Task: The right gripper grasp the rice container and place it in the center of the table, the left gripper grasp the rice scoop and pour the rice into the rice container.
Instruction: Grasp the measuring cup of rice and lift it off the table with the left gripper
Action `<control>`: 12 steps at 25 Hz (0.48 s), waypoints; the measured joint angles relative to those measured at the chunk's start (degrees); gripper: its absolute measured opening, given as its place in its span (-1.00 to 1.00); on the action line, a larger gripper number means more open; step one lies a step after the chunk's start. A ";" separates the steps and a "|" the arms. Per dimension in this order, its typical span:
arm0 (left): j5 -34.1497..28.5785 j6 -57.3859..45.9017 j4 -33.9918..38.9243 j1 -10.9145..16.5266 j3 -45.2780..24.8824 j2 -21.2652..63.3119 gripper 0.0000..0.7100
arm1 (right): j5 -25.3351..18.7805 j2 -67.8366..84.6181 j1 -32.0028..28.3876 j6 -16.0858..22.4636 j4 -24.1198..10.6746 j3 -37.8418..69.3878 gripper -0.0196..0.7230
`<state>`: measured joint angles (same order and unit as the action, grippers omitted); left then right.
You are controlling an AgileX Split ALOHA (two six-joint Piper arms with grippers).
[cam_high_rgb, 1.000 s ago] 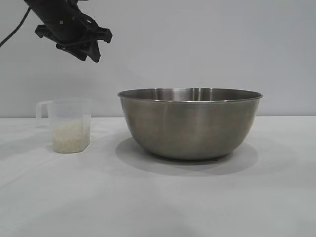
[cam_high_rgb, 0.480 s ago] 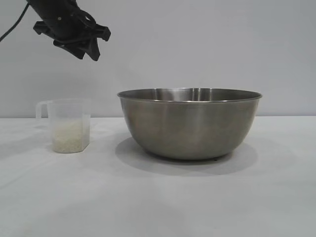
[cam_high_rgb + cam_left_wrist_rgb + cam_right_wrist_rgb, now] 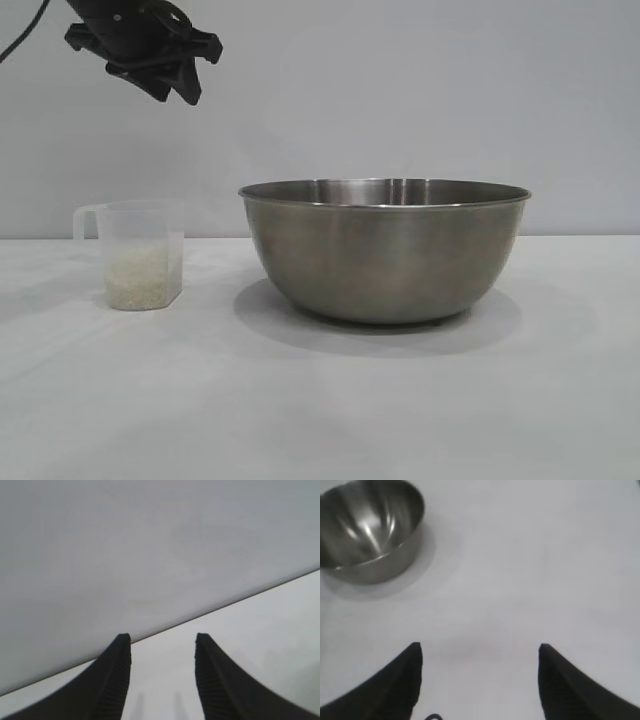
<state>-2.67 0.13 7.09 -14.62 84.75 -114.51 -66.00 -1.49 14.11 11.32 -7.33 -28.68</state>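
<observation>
The steel rice container (image 3: 385, 250) stands upright on the white table (image 3: 320, 400) at mid-frame in the exterior view, slightly right of centre, empty as far as its visible inner wall shows; the placement step reads as complete. The rice scoop (image 3: 140, 255), a clear measuring cup with its handle toward the left edge of the frame, stands upright at lower left, well apart from the bowl; the rice (image 3: 143, 277) fills roughly its lower half. The left gripper (image 3: 165, 75) hangs at the upper left of the frame, high above the scoop and touching nothing; in the left wrist view its fingers (image 3: 112, 685) stand moderately apart with only bare tabletop and wall between them. The right gripper (image 3: 477, 680) is absent from the exterior view; its own wrist view shows the fingers (image 3: 395, 685) wide apart and empty, with the container at that picture's upper left, well clear. Risks from here, as judgements: the scoop is light and narrow, so an off-centre approach could tip it and spill grain; a grip on the thin plastic wall rather than the handle may slip during the tilt; pouring from short of the bowl's rim would scatter rice onto the table; contact with the rim could shift the bowl off centre.
</observation>
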 joint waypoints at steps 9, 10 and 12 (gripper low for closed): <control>0.00 0.00 0.00 -0.11 0.00 0.36 -0.23 | -0.04 2.37 0.00 -0.50 0.11 0.11 0.29; 0.00 0.00 0.00 -0.11 0.00 0.36 -0.23 | 0.07 2.37 0.00 -1.80 0.90 0.11 0.29; 0.00 0.00 0.00 -0.11 0.00 0.48 -0.23 | 0.09 2.37 0.00 -4.05 2.19 0.11 0.29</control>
<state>-2.67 0.13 7.09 -14.73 84.75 -114.02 -65.91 0.88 14.11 7.27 -5.14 -28.56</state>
